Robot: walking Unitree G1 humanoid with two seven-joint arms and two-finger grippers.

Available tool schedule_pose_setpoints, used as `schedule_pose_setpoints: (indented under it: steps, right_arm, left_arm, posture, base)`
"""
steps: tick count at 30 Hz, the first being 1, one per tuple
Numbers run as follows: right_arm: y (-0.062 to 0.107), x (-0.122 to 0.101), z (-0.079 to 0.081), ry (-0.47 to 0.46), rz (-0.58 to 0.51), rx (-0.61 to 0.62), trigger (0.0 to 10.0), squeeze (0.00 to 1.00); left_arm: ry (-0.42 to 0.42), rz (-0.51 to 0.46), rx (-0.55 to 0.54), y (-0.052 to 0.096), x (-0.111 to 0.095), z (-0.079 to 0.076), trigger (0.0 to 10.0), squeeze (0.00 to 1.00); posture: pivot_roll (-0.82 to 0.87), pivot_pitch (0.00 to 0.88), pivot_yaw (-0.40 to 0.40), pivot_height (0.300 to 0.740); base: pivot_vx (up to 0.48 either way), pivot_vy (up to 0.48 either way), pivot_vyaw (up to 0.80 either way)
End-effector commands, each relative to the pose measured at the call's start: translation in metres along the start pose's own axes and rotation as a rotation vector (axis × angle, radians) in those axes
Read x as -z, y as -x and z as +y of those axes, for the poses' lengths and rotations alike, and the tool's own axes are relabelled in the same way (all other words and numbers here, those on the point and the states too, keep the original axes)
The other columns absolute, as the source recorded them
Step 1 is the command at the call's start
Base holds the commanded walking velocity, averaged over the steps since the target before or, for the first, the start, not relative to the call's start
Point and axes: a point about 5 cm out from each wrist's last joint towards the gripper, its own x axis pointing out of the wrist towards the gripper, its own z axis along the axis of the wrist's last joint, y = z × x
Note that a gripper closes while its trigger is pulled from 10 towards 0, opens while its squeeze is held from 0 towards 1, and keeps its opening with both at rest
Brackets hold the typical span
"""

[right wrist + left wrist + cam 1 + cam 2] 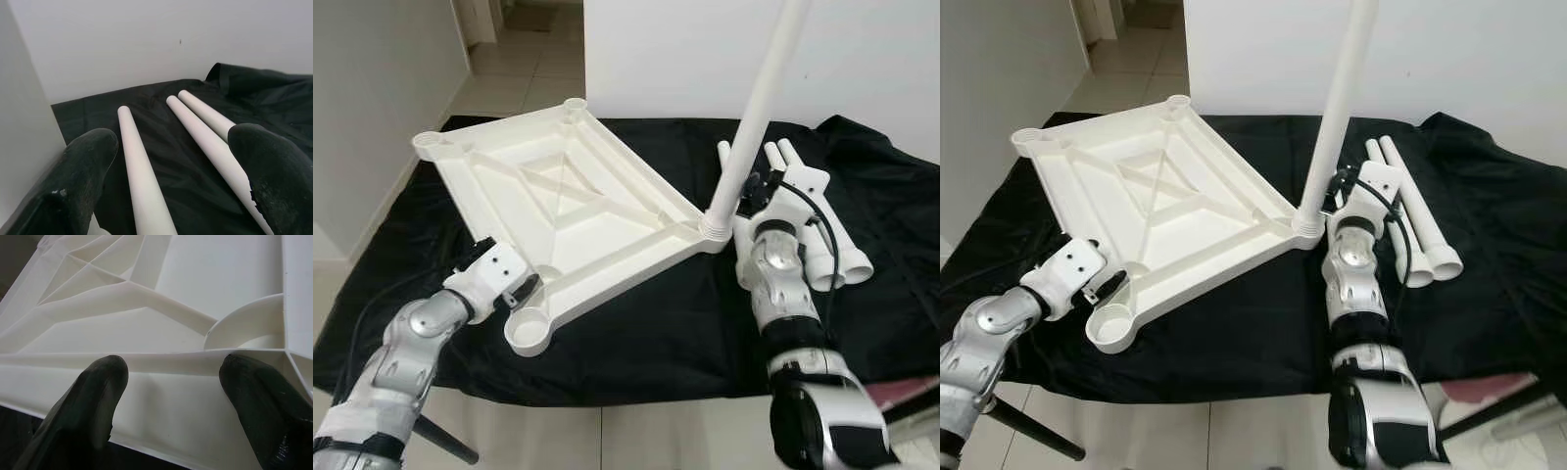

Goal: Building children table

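White plastic is what you handle here: the tabletop (558,201) lies upside down on the black cloth (646,333) that covers the worktop (1489,392), with its ribs and four corner sockets facing up. One leg (759,108) already stands upright in the socket at 3 o'clock of the tabletop. Three more legs (1420,230) lie side by side on the cloth at about 3 o'clock from that corner, just beside your right arm.

Your left tool (524,287) is at 7 o'clock of the tabletop, next to the empty socket (530,328). In the left wrist view its fingers (98,396) are spread apart with the rim of the tabletop between them, so it is open and not clamping. Your right tool (1342,196) is beside the base of the standing leg; in the right wrist view its fingers (88,161) are also spread, with nothing held between them.

I judge the tabletop to be light and stiff, but wide, so it may pivot or slide on the cloth if you push one corner. Take it at the rim or a rib. The legs look smooth and round; they can roll, so grip one near the middle, across it.

I can read no brand, label or writing on any part.
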Motion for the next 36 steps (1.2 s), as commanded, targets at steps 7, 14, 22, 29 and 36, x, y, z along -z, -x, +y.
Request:
schedule_pose_setpoints:
  steps: [7,14,22,29,36]
  right_arm:
    - [-0.004,-0.004,0.04,-0.037,0.03,-0.173,10.0,0.0]
    - [0.001,0.001,0.052,-0.05,0.043,-0.265,10.0,0.0]
    - [0.009,0.018,0.038,-0.034,0.049,-0.271,10.0,0.0]
    - [0.02,0.04,0.014,0.008,0.072,-0.239,10.0,0.0]
    - [0.03,0.052,0.004,0.022,0.088,-0.236,10.0,0.0]
  left_arm:
    - [0.076,0.011,0.396,-0.009,-0.005,-0.068,10.0,0.0]
    - [0.086,0.005,0.374,-0.013,-0.013,-0.064,10.0,0.0]
    - [0.123,0.076,0.248,-0.006,-0.006,-0.029,10.0,0.0]
    - [0.153,0.07,0.135,0.005,-0.005,0.009,10.0,0.0]
    - [0.184,0.051,0.089,0.009,-0.005,0.023,10.0,0.0]
  posture:
    - [0.03,0.033,-0.042,0.74]
    - [0.03,0.035,-0.035,0.74]
    - [0.02,0.042,-0.032,0.74]
    - [0.01,0.045,-0.033,0.74]
    - [0.02,0.046,-0.036,0.74]
  base:
    - [0.0,0.0,0.0]
    - [0.0,0.0,0.0]
    - [0.0,0.0,0.0]
    - [0.0,0.0,0.0]
    - [0.0,0.0,0.0]
